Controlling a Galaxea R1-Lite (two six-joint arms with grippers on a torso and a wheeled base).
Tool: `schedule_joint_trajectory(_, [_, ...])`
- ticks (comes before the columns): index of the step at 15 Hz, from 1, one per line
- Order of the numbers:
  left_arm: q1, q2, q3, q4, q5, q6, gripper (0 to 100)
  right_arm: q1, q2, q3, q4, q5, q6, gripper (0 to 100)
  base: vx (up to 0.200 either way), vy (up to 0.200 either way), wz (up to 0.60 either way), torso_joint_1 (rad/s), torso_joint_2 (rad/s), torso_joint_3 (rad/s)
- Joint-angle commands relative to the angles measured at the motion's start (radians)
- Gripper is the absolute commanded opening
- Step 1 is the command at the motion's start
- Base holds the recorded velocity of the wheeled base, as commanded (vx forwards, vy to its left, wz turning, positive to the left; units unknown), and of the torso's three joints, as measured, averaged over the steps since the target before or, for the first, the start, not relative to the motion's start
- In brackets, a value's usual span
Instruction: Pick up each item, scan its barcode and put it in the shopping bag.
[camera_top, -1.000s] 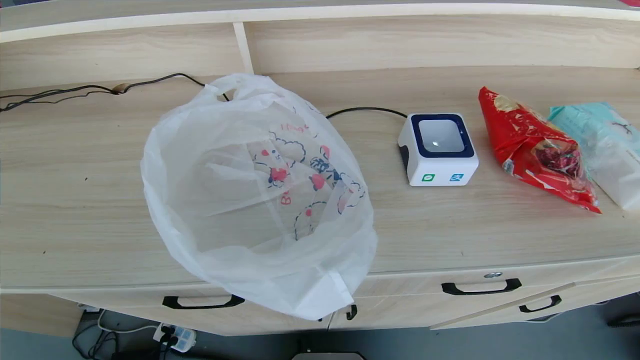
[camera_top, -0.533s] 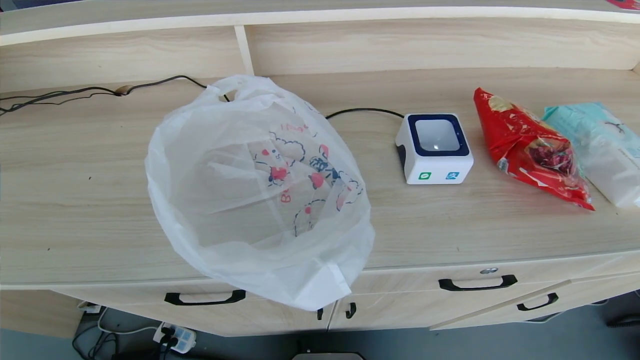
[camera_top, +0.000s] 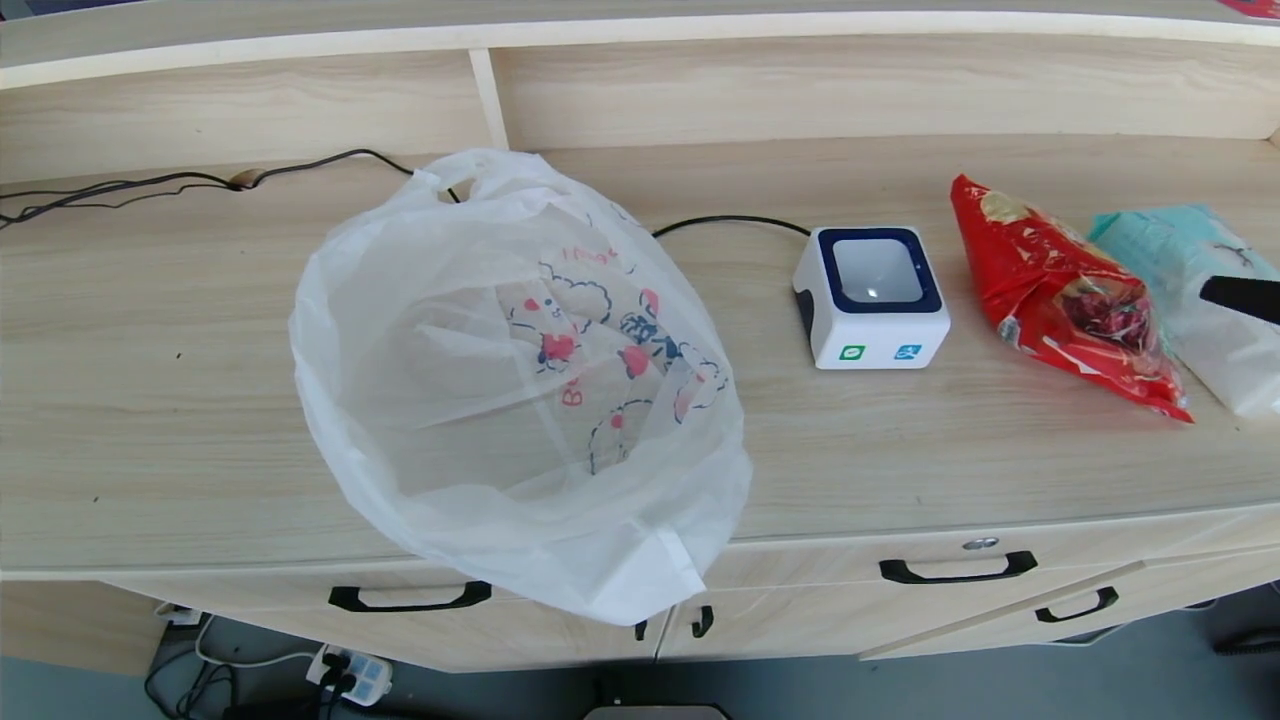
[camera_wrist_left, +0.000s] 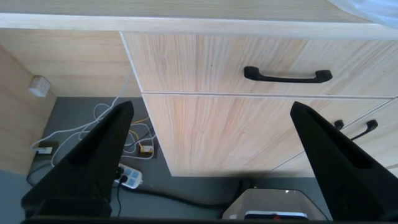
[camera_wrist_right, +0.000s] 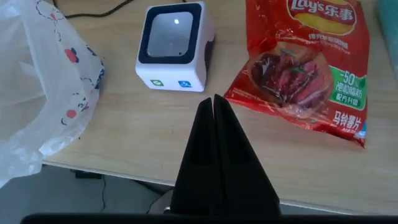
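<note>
Right wrist view: our right gripper (camera_wrist_right: 213, 99), pinched shut and empty, hangs near the red chip bag (camera_wrist_right: 305, 68) on the counter (camera_wrist_right: 155, 137) (left gripper (camera_wrist_left: 211, 107) gapes empty by the drawers (camera_wrist_left: 249, 56)). Arriving shut, we might shove it aside.

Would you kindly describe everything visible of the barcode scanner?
The barcode scanner is a small white cube with a dark blue frame around a pale window on top and two icons, green and blue, on its front. It stands upright on the wooden counter between the shopping bag and the red snack bag, touching neither. A black cable leads from its back.
</note>
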Motion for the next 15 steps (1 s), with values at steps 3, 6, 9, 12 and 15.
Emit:
schedule_joint_trajectory(3, [0.0, 0.002, 0.0, 0.0, 0.0, 0.0, 100, -0.014, 0.291, -0.194, 0.101, 0.06, 0.037, 0, 0.0, 0.0, 0.0, 0.0, 0.0, 0.0])
schedule_joint_trajectory(6, [0.0, 0.002, 0.0, 0.0, 0.0, 0.0, 100, -0.067, 0.329, -0.241, 0.109, 0.09, 0.037, 0, 0.0, 0.0, 0.0, 0.0, 0.0, 0.0])
schedule_joint_trajectory(9, [0.0, 0.002, 0.0, 0.0, 0.0, 0.0, 100, -0.146, 0.348, -0.312, 0.176, 0.136, 0.034, 0, 0.0, 0.0, 0.0, 0.0, 0.0, 0.0])
schedule_joint_trajectory(12, [0.0, 0.002, 0.0, 0.0, 0.0, 0.0, 100, -0.155, 0.345, -0.392, 0.215, 0.143, 0.034, 0, 0.0, 0.0, 0.0, 0.0, 0.0, 0.0])
schedule_joint_trajectory(15, [0.0, 0.002, 0.0, 0.0, 0.0, 0.0, 100, -0.164, 0.369, -0.405, 0.208, 0.133, 0.028, 100, 0.0, 0.0, 0.0, 0.0, 0.0, 0.0])
